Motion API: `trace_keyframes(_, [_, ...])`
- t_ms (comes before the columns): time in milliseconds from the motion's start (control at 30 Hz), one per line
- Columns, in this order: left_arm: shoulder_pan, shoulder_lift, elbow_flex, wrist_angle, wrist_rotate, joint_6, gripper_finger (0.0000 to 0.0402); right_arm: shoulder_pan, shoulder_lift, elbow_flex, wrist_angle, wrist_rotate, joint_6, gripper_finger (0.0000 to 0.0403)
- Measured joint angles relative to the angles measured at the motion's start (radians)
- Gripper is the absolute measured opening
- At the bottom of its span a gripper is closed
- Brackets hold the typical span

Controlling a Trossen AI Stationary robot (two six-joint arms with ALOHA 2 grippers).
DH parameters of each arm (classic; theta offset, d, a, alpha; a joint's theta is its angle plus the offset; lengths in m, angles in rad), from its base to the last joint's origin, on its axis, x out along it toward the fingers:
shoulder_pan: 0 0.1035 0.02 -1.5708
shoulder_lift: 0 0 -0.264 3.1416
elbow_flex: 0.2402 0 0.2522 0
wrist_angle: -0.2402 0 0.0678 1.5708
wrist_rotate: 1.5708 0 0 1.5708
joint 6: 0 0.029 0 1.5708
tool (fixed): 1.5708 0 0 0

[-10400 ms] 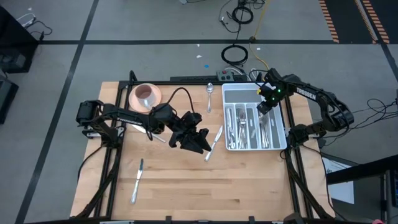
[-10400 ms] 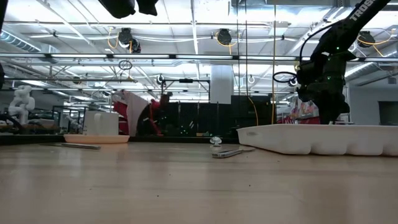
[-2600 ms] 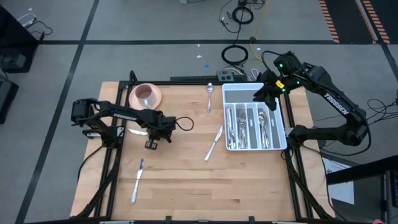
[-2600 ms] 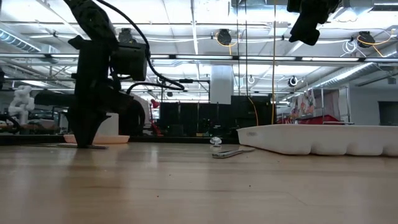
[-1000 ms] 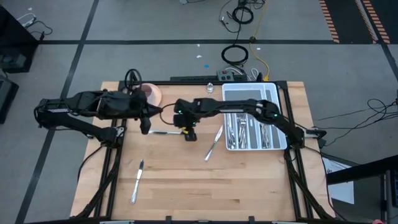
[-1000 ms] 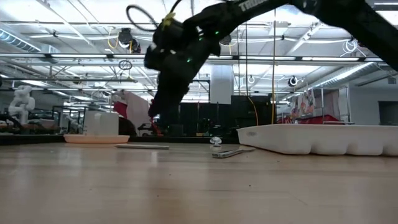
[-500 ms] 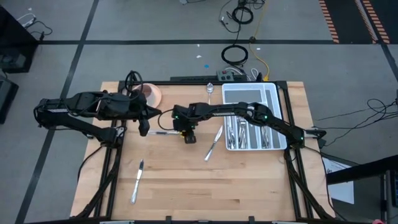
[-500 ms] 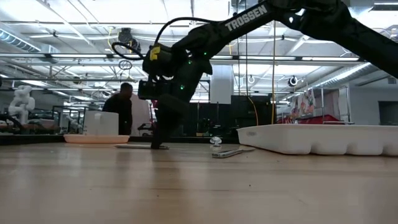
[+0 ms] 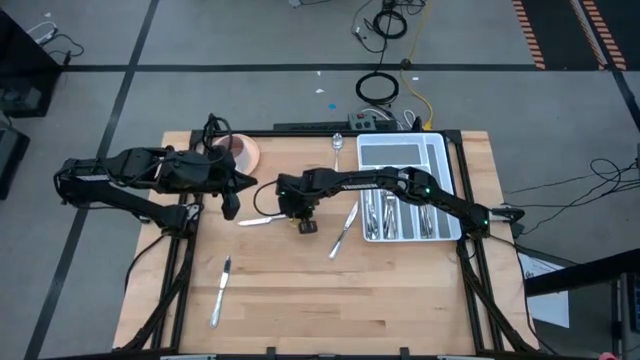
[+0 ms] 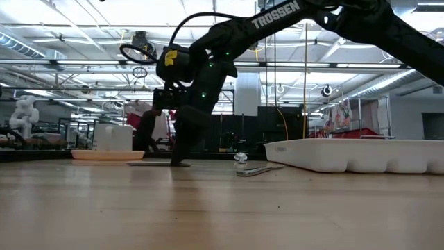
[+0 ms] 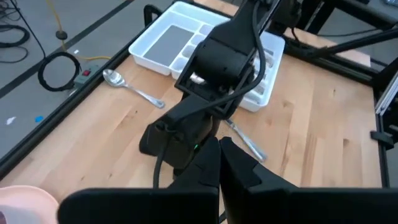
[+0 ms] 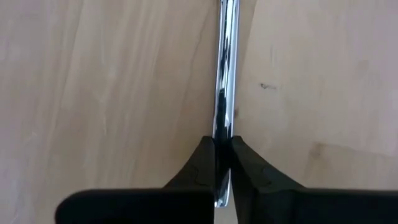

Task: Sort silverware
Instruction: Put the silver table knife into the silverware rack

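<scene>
Right pincer (image 9: 300,213) reaches to tabletop (image 9: 300,300) centre, clenched on a knife (image 9: 258,220) lying flat, gripping its handle for lifting. Left pincer (image 9: 229,203), clenched empty, waits at 9 o'clock of it.

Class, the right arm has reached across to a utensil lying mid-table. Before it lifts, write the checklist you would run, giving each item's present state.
1. Right end effector shut on the utensil: ok, fingers clamp the handle.
2. Utensil lifted off the table: not ok; in the low view it lies flat on the wood.
3. Left end effector clear of the utensil: ok, shut, beside its far end.
4. Path to the tray: cannot tell; a knife lies between.
5. Utensil type known for choosing a compartment: ok, a knife.
</scene>
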Motion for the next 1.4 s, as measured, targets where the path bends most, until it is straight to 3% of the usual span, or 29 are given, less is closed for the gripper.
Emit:
trace_keyframes(633, [0.000, 0.000, 0.000, 0.000, -0.021, 0.017, 0.0000, 0.008, -0.139, 0.014, -0.315, 0.009, 0.052, 0.0000])
trace_keyframes(1133, [0.000, 0.000, 0.000, 0.000, -0.045, 0.056, 0.0000, 0.010, -0.257, 0.018, -0.511, 0.111, 0.048, 0.0000])
trace_keyframes(1400, [0.000, 0.000, 0.000, 0.000, -0.052, 0.080, 0.0000, -0.027, -0.352, 0.018, -0.600, 0.164, 0.134, 0.0000])
